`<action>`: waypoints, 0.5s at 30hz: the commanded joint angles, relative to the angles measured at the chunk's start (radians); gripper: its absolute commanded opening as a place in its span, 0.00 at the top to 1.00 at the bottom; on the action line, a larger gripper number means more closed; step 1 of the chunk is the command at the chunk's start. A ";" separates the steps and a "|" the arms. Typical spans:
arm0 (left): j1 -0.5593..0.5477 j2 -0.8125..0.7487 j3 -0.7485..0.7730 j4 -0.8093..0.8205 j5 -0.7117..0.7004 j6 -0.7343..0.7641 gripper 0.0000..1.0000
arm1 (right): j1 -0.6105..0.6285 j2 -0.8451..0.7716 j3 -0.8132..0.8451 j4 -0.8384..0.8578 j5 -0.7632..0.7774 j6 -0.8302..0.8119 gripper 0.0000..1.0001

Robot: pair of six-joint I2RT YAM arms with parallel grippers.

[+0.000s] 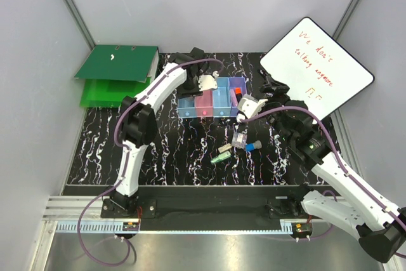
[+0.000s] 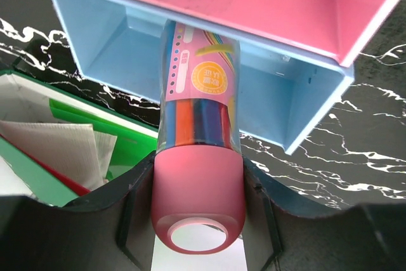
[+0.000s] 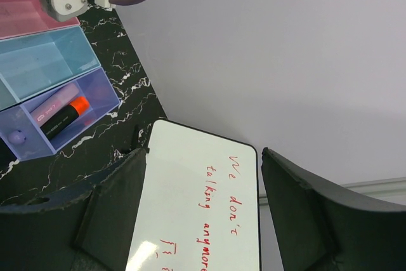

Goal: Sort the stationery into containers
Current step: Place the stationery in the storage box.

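The left gripper is clamped on the clear plastic tube with pink cap, whose far end lies over the light blue translucent bin just ahead of the fingers. The right gripper has its fingers apart and empty, and the purple translucent bin is ahead-left of them.

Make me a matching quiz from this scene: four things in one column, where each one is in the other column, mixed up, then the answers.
Things
1. pink-capped tube
2. orange-tipped marker
3. whiteboard
4. green binders

Places
A. at the far left of the table
B. lying in the purple bin
C. clamped in the left gripper, over a blue bin
D. at the far right, with red handwriting on it

Pairs: 1-C, 2-B, 3-D, 4-A
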 commanded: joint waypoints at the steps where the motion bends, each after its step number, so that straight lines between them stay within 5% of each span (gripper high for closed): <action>1: 0.002 0.017 0.043 0.055 -0.051 0.043 1.00 | 0.011 -0.018 -0.004 0.002 0.031 0.019 0.21; 7: 0.001 0.043 0.045 0.095 -0.079 0.066 1.00 | 0.009 -0.014 -0.007 0.002 0.025 0.025 0.21; 15: -0.010 0.061 0.045 0.142 -0.110 0.082 0.64 | 0.011 -0.014 -0.016 0.005 0.026 0.030 0.21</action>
